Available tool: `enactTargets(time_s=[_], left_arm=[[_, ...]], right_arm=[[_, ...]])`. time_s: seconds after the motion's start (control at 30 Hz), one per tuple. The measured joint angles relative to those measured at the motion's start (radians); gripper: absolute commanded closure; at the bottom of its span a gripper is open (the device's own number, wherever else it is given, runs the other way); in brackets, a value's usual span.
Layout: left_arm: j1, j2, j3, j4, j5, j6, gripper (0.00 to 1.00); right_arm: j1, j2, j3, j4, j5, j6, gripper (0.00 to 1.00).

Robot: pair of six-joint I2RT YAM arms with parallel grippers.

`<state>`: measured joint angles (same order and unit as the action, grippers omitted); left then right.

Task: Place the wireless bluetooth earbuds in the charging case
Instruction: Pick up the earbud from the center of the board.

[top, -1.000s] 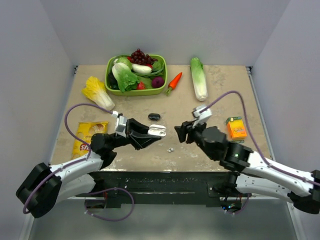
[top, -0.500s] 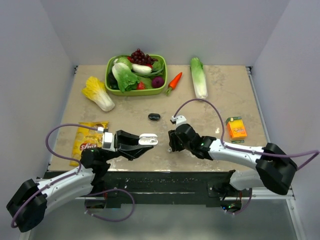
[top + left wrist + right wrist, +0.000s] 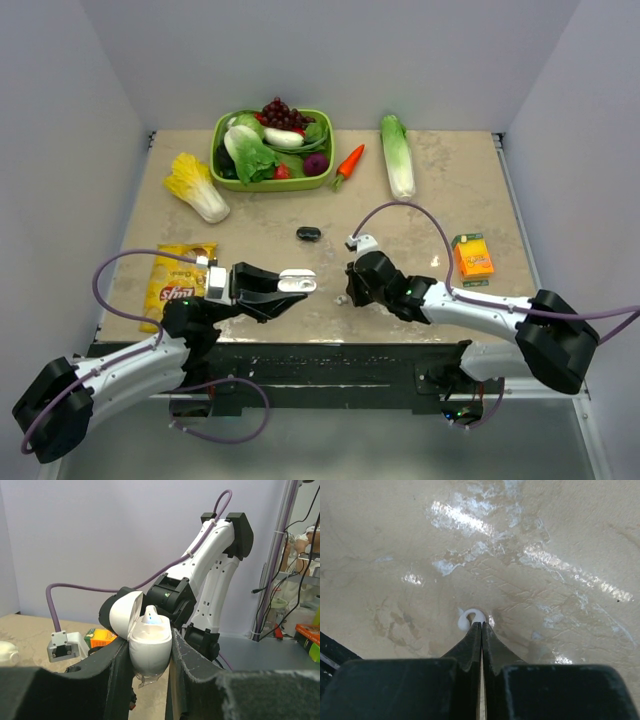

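My left fingers (image 3: 284, 288) clamp the open white oval plastic charging case (image 3: 150, 640), one glossy white earbud (image 3: 152, 617) inside. Right of the case, my right fingers (image 3: 476, 626) are pressed together, tips at the second white earbud (image 3: 469, 617) on bare beige desk (image 3: 430, 200). Beyond the case, a small black oval (image 3: 308, 233).

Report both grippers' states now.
Left gripper: shut on the small white oval plastic charging case, lid open.
Right gripper: shut, tips against a tiny glossy white earbud; grip unclear.
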<state>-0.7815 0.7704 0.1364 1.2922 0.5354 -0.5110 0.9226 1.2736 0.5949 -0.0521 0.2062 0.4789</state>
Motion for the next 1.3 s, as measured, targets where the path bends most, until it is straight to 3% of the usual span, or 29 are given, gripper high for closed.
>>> enactTargets(time_s=[0.37, 1.3], left_arm=[[-0.019, 0.035, -0.004, 0.000, -0.009, 0.000, 1.00], [-0.039, 0.038, -0.004, 0.000, -0.026, 0.026, 1.00]], right_arm=[[0.094, 0.073, -0.035, 0.007, -0.065, 0.018, 1.00], [0.083, 0.272, 0.076, 0.101, 0.015, 0.037, 1.00]])
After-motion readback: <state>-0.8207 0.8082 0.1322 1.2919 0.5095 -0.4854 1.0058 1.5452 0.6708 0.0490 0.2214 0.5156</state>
